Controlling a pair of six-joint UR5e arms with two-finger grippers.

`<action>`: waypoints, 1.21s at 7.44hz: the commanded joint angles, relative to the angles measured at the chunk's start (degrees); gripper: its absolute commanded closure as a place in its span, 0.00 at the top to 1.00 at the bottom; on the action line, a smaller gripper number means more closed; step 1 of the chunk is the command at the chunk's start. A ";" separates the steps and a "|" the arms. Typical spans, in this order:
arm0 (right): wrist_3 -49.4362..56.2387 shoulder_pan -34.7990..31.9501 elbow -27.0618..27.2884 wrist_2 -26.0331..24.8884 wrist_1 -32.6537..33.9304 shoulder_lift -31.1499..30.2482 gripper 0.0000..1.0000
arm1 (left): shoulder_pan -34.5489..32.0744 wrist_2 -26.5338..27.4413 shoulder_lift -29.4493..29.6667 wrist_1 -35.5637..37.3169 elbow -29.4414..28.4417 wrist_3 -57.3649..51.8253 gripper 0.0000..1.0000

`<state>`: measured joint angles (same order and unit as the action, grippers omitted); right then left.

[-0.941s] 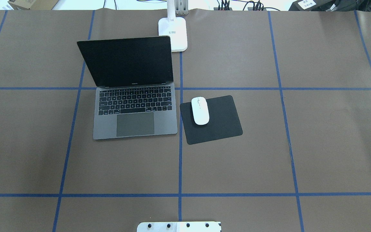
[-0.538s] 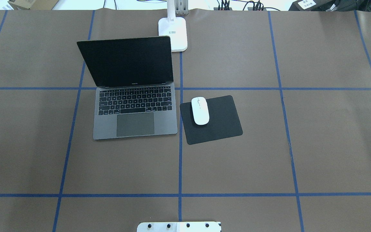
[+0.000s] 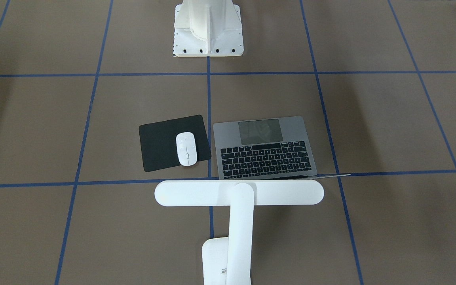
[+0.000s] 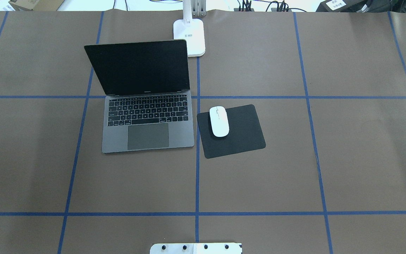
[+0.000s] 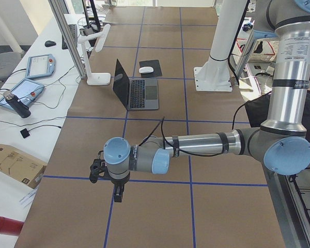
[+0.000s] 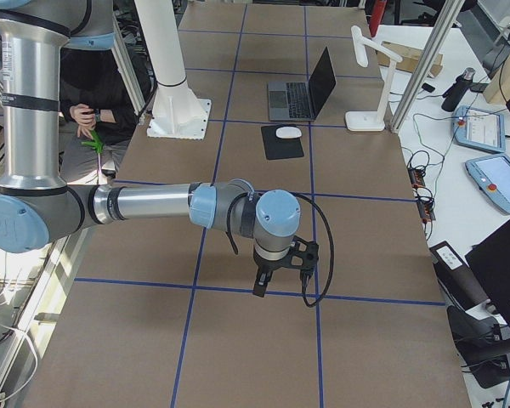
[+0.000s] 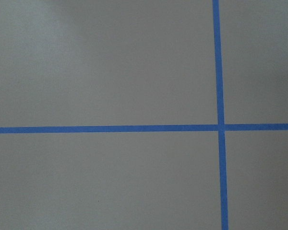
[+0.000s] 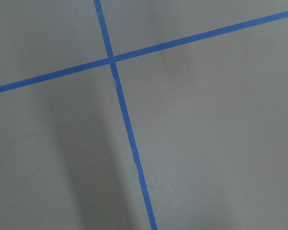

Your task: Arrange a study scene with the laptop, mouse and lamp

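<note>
Jaws: cannot tell whether open or closed; mouse (image 4: 219, 121) rests on black pad (image 4: 243, 139) beside laptop (image 4: 148, 135).

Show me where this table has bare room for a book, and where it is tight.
Bare brown table lies right of the flat black pad, left of the slim grey laptop, and in front of both, toward the white bolted pedestal. Tight: the gap between laptop and pad, and around the white lamp base behind the screen.

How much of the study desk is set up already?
Nearly everything looks done: the laptop sits open, the mouse rests on the black pad beside it, the lamp stands behind. Nothing is in hand; the left pincer and right pincer hang far away. Nothing obvious remains.
</note>
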<state>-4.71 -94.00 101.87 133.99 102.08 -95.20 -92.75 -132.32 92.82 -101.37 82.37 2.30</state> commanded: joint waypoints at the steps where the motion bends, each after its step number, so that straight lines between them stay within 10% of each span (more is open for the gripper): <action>1: -2.39 2.40 -0.01 -0.04 -0.57 0.01 0.99 | 1.77 0.22 0.08 1.25 2.87 0.77 0.99; 9: -3.37 2.77 -1.06 0.40 -2.68 -0.34 0.99 | 1.78 0.66 -2.29 9.88 10.00 0.42 0.99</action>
<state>-8.08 -91.23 100.81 134.27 99.38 -95.47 -91.00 -131.70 90.86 -91.44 92.33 2.82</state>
